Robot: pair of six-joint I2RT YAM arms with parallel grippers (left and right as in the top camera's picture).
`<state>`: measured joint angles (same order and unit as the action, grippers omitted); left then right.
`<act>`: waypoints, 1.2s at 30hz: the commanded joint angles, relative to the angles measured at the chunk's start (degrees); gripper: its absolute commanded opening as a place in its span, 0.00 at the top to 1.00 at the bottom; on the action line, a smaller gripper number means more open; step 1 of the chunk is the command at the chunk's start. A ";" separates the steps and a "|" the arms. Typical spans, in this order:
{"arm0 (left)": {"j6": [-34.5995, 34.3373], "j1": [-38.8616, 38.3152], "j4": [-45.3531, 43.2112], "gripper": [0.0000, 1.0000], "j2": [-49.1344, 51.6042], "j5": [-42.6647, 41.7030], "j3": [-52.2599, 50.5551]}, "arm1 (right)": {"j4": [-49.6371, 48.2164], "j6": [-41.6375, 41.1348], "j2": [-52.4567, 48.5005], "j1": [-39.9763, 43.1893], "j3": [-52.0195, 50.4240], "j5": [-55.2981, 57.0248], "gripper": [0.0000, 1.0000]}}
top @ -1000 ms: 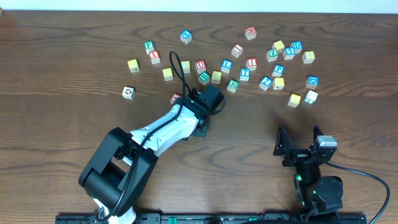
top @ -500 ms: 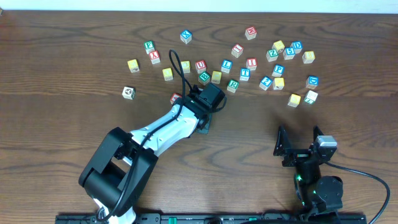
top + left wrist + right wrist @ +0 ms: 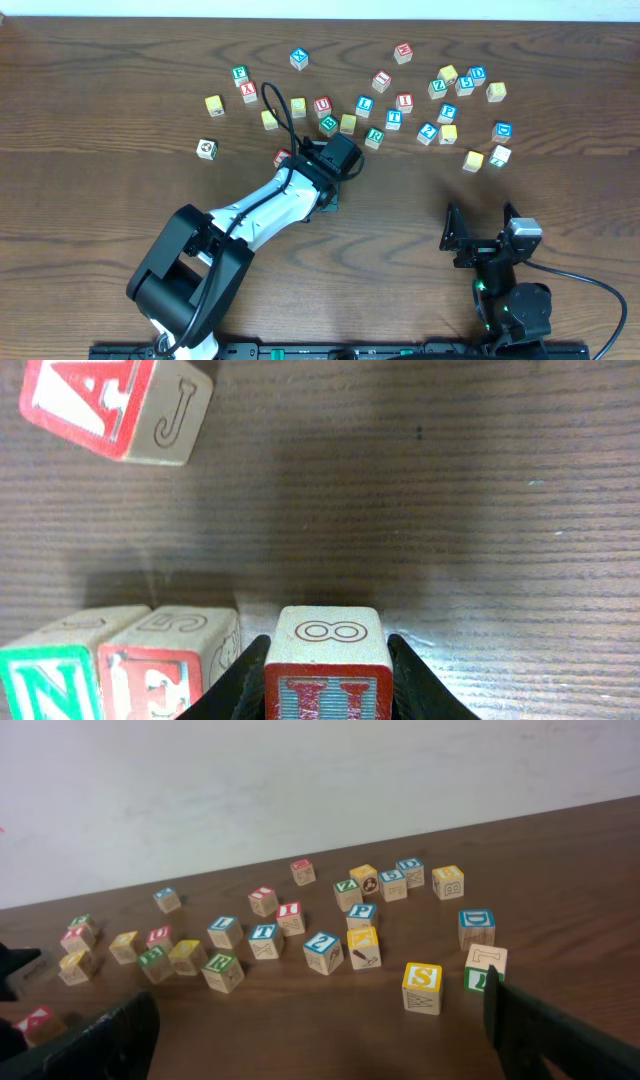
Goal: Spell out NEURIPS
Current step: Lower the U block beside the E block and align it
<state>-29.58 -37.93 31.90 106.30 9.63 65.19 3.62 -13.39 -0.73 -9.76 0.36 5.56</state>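
Observation:
My left gripper (image 3: 326, 678) is shut on a wooden cube (image 3: 324, 638) with a red letter, apparently H, on its near face and an 8 on top. This cube sits low over the table just right of the green N (image 3: 55, 682) and red E (image 3: 165, 678) cubes, which stand side by side. In the overhead view the left gripper (image 3: 327, 200) is tucked under its wrist and hides those cubes. Among the scattered cubes are green R (image 3: 221, 963), red I (image 3: 289, 908), blue P (image 3: 362, 910) and yellow S (image 3: 422, 978). My right gripper (image 3: 485, 235) rests open and empty.
A red A cube (image 3: 110, 405) with a J on its side lies just beyond the N and E. Many other letter cubes (image 3: 430, 100) are strewn across the far half of the table. The table's far edge (image 3: 320, 20) meets a white wall.
The left arm's cable loop has swung a little to the left and the gripper has shifted slightly with the cube. The right arm has not moved.

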 commanded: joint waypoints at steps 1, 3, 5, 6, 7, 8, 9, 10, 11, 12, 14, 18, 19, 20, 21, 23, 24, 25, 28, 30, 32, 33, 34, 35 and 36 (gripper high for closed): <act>-3.45 0.13 1.01 0.93 0.20 -0.17 -0.48 | 0.24 -0.48 0.13 0.17 -0.04 -0.13 0.01; -3.78 0.13 1.31 0.93 0.20 -0.20 -0.48 | 0.24 -0.50 0.13 0.17 -0.04 -0.13 0.01; -3.76 0.13 1.49 0.93 0.20 -0.20 -0.48 | 0.24 -0.48 0.13 0.17 -0.04 -0.13 0.01; -3.78 0.13 1.64 0.92 0.20 -0.17 -0.46 | 0.24 -0.48 0.13 0.17 -0.04 -0.13 0.01; -3.76 0.13 1.66 0.93 0.20 -0.17 -0.48 | 0.24 -0.48 0.13 0.17 -0.04 -0.13 0.01; -3.76 0.13 1.68 0.92 0.20 -0.20 -0.46 | 0.24 -0.48 0.13 0.17 -0.04 -0.13 0.01; -3.76 0.13 1.68 0.93 0.20 -0.20 -0.48 | 0.22 -0.48 0.13 0.17 -0.04 -0.13 0.01; -3.76 0.13 1.70 0.93 0.20 -0.20 -0.48 | 0.22 -0.48 0.13 0.17 -0.04 -0.13 0.01; -3.76 0.13 1.70 0.93 0.20 -0.20 -0.48 | 0.24 -0.48 0.13 0.17 -0.04 -0.13 0.01; -3.76 0.13 1.70 0.93 0.20 -0.20 -0.48 | 0.24 -0.48 0.13 0.17 -0.04 -0.13 0.01; -3.76 0.13 1.73 0.92 0.20 -0.20 -0.46 | 0.24 -0.48 0.13 0.17 -0.04 -0.13 0.01; -3.76 0.13 1.90 0.87 0.20 -0.20 -0.48 | 0.22 -0.48 0.13 0.17 -0.04 -0.13 0.01; -3.76 0.13 1.90 0.83 0.20 -0.20 -0.48 | 0.24 -0.48 0.13 0.17 -0.04 -0.13 0.01; -3.76 0.13 1.90 0.83 0.20 -0.20 -0.46 | 0.22 -0.50 0.13 0.17 -0.04 -0.13 0.01; -3.76 0.13 1.90 0.83 0.20 -0.20 -0.46 | 0.24 -0.48 0.13 0.17 -0.04 -0.13 0.01; -3.76 0.13 1.90 0.79 0.20 -0.20 -0.46 | 0.24 -0.48 0.13 0.17 -0.04 -0.13 0.01; -3.76 0.13 1.90 0.78 0.20 -0.20 -0.46 | 0.24 -0.48 0.13 0.17 -0.04 -0.13 0.01; -3.74 0.13 1.88 0.78 0.20 -0.20 -0.46 | 0.24 -0.48 0.13 0.17 -0.04 -0.13 0.01; -3.76 0.13 1.88 0.67 0.20 -0.20 -0.48 | 0.24 -0.48 0.13 0.17 -0.04 -0.13 0.01; -3.74 0.13 1.88 0.67 0.20 -0.20 -0.46 | 0.22 -0.48 0.13 0.17 -0.04 -0.13 0.01; -3.74 0.13 1.88 0.66 0.20 -0.20 -0.48 | 0.24 -0.48 0.13 0.17 -0.04 -0.13 0.01; -3.74 0.13 1.86 0.66 0.20 -0.20 -0.46 | 0.24 -0.48 0.13 0.17 -0.04 -0.13 0.01; -3.74 0.13 1.86 0.64 0.20 -0.20 -0.48 | 0.24 -0.50 0.13 0.17 -0.04 -0.13 0.01; -3.74 0.13 1.86 0.64 0.20 -0.20 -0.46 | 0.24 -0.48 0.13 0.17 -0.04 -0.13 0.01; -3.74 0.13 1.86 0.63 0.20 -0.20 -0.48 | 0.24 -0.48 0.13 0.17 -0.04 -0.13 0.01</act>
<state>-33.04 -37.93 33.43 106.30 9.30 65.19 3.62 -13.39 -0.73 -9.76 0.36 5.56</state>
